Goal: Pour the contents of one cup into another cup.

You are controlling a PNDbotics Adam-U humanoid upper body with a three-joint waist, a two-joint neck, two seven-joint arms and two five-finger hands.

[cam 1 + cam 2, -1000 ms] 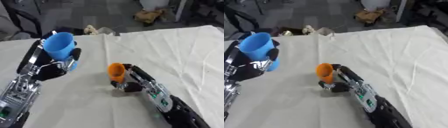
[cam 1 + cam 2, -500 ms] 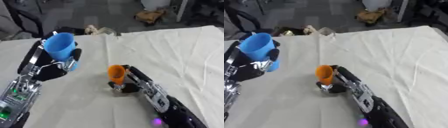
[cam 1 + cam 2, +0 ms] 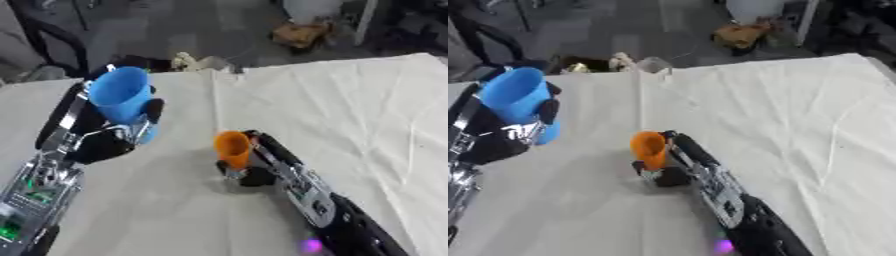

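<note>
- Blue cup [image 3: 120,96]: a plain, smooth-walled tumbler, wider at the open mouth than at the base. It is lifted off the table at the near left and tilts slightly. It is probably light, rigid plastic and may be slippery; the mid-wall is the sensible place to hold it.
- Left hand [image 3: 105,137]: its fingers and thumb curl round the lower wall of the blue cup, and dark fingers show on both sides of it.
- Orange cup [image 3: 233,148]: smaller and narrower, with the same smooth tapered form. It stands near the middle of the table, with its mouth leaning toward the left. It is likely very light, so it could tip or slide easily; a hold low on the wall, opposite the thumb, suits it.
- Right hand [image 3: 262,165]: its fingers wrap the orange cup from the right side, and the thumb sits near the cup's base.
- Cloth-covered table [image 3: 350,110]: pale and creased. The two cups are apart, the blue one higher and to the left.
- Contents: neither cup's interior shows what it holds.
</note>
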